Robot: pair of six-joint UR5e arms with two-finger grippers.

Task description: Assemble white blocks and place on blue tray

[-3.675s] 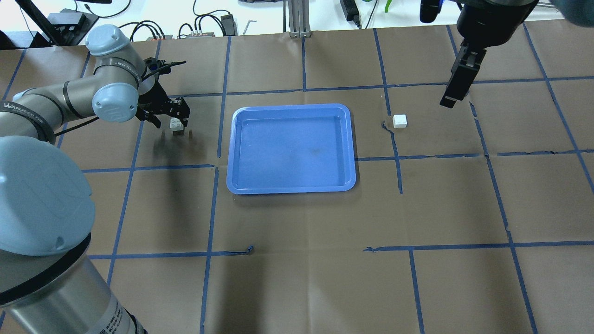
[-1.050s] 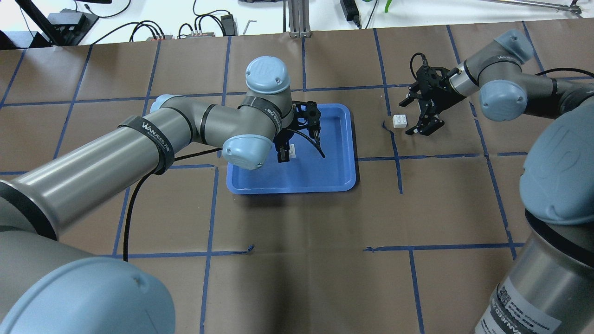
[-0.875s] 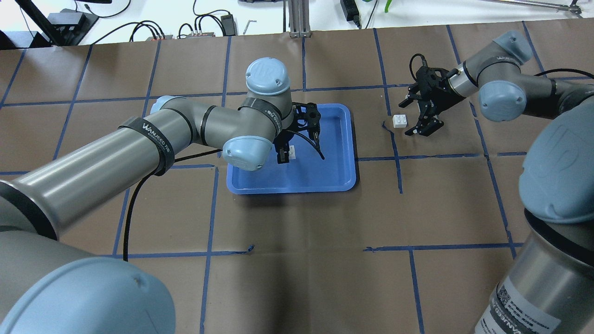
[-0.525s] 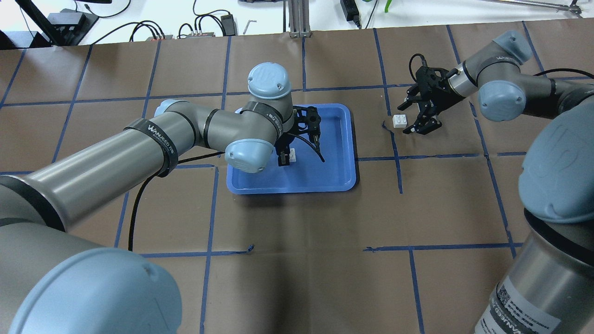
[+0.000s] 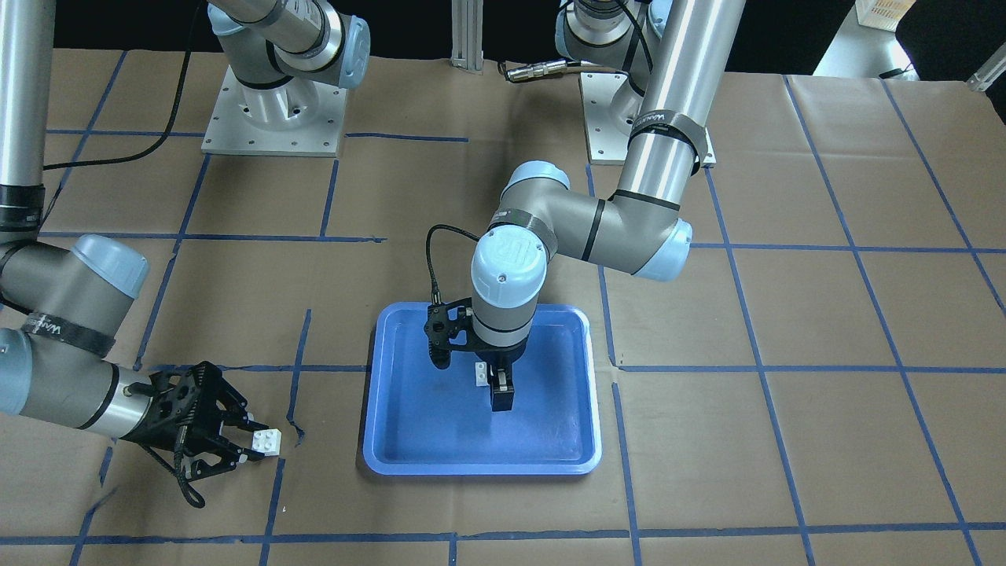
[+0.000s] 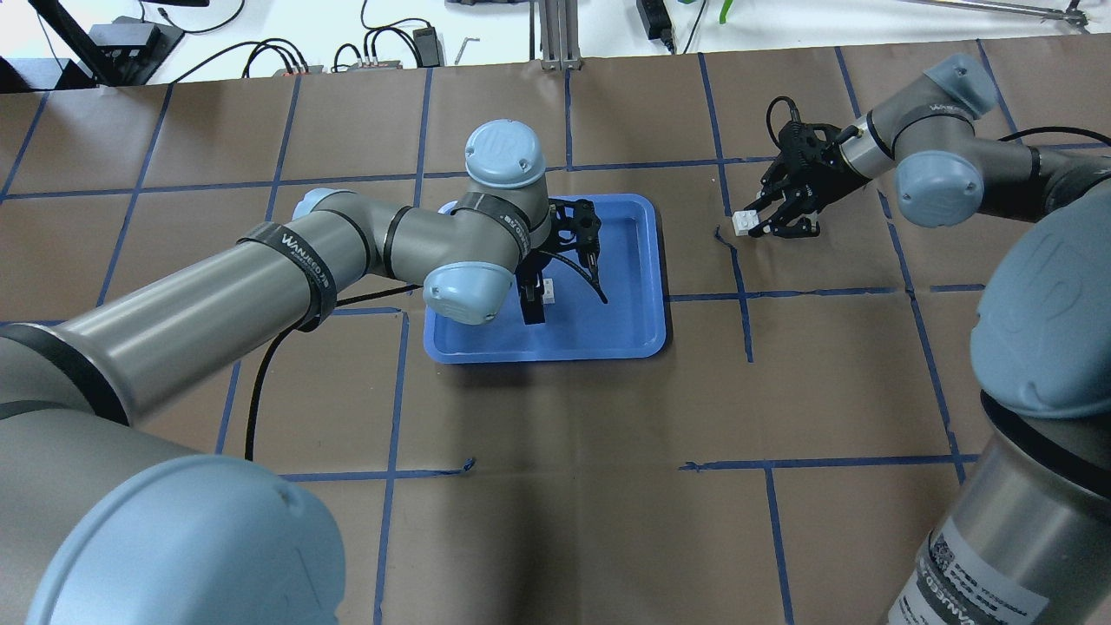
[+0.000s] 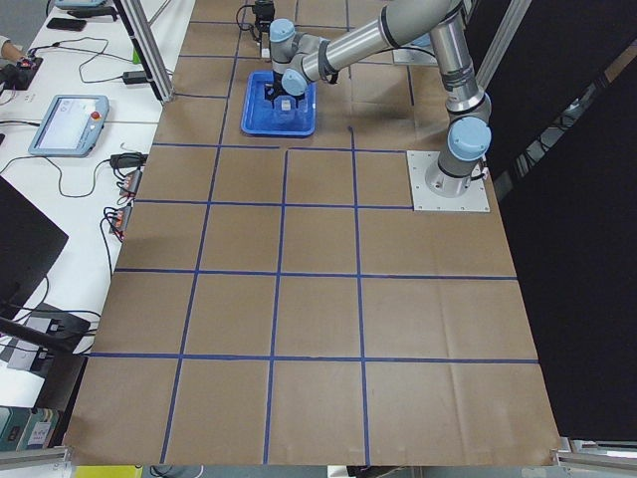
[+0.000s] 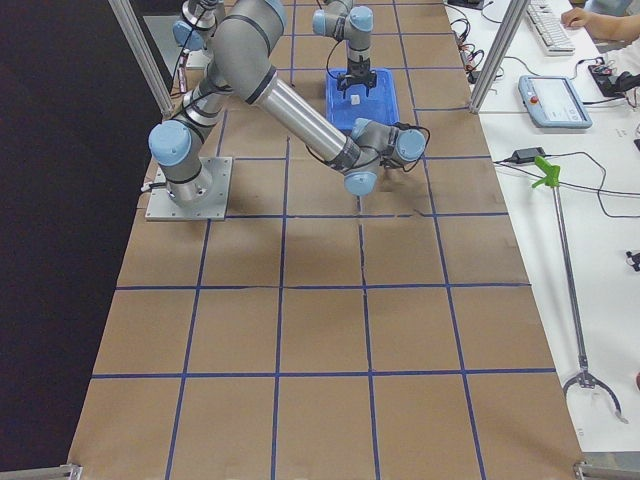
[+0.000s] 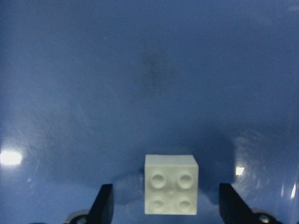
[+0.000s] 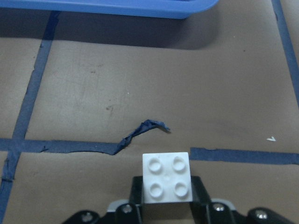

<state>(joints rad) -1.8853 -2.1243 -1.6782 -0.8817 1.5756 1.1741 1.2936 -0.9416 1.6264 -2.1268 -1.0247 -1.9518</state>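
The blue tray (image 6: 642, 345) lies mid-table. One white block (image 9: 170, 184) rests studs-up on the tray floor (image 9: 140, 70). My left gripper (image 9: 167, 199) hangs over it, open, with fingers (image 9: 105, 205) clear of it on both sides; it also shows in the front view (image 5: 493, 383) and overhead (image 6: 539, 297). The other white block (image 10: 167, 182) is right of the tray on the paper. My right gripper (image 10: 167, 192) is shut on it, low at the table, seen overhead (image 6: 753, 218) and from the front (image 5: 253, 442). I cannot tell if that block (image 6: 740, 220) is lifted.
Brown paper with blue tape lines covers the table. A torn curl of tape (image 10: 142, 130) lies just ahead of the right gripper. The left arm's elbow (image 6: 460, 291) overhangs the tray's left side. Cables and gear (image 6: 286, 56) sit beyond the far edge.
The left arm carried its block from left of the tray onto the tray. The right arm came down and its fingers closed on the other block, which shifted slightly.
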